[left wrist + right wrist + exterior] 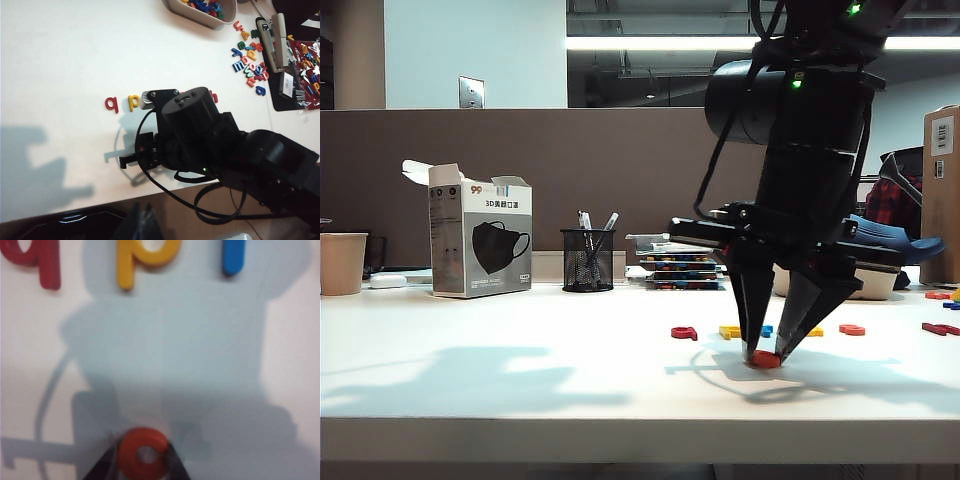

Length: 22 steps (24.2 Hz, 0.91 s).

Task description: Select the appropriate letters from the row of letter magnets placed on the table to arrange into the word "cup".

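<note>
While the right gripper [767,355] stands with its tips down on the white table [520,380], close to the front edge, its jaws are partly closed around the orange-red letter c [144,452], which lies flat on the surface between the two dark fingertips [102,467]. In the right wrist view the letter sits tight between them, so I judge it as held, although this picture is a little blurred.

Such a magnet looks light, stiff and smooth. It should slide easily on the tabletop and could slip or turn if pinched on its curved outside only. I think the best hold is across the outer sides of the ring, low against the table, as now.

A little further back lies the row of letter magnets: the dark red q [35,260], the yellow p [145,257] and a small blue letter [234,257]. The second yellow letter is partly hidden behind the right gripper's finger. An orange-red letter [852,329] lies further right.

The left gripper is closed, with nothing in it. Far behind stand a mesh pen cup [587,260] and a mask box [480,243].
</note>
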{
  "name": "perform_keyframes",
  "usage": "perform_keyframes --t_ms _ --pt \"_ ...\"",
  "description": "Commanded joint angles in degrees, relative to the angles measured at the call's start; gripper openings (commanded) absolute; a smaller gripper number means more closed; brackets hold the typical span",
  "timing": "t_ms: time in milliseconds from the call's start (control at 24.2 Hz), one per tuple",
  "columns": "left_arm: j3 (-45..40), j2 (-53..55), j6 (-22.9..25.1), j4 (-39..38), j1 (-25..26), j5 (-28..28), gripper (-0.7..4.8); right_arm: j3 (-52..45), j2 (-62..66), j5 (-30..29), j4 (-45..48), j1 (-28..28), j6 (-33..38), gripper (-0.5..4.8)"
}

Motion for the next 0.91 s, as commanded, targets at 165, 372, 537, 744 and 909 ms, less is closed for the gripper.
perform_keyframes --t_ms 165,372,537,744,909 --pt "0.2 -0.2 -0.1 0.1 0.0 -0.3 -0.05 -0.4 1.1 -0.9 -0.5 0.0 0.3 1.06" --pt "0.2 -0.2 -0.1 0.1 0.0 -0.3 -0.05 -0.4 1.1 -1.0 -0.8 0.0 0.2 1.06" --pt "0.2 -0.2 -0.1 0.1 0.0 -0.3 -0.05 -0.4 1.1 -1.1 -0.8 0.0 0.3 1.07" --pt "0.2 -0.2 -0.1 0.1 0.0 -0.3 -0.05 -0.4 1.1 -1.0 -0.8 0.0 0.2 1.08" --pt "0.2 -0.2 -0.1 0.1 0.0 -0.3 -0.05 -0.4 1.1 -1.1 -0.8 0.0 0.3 1.48"
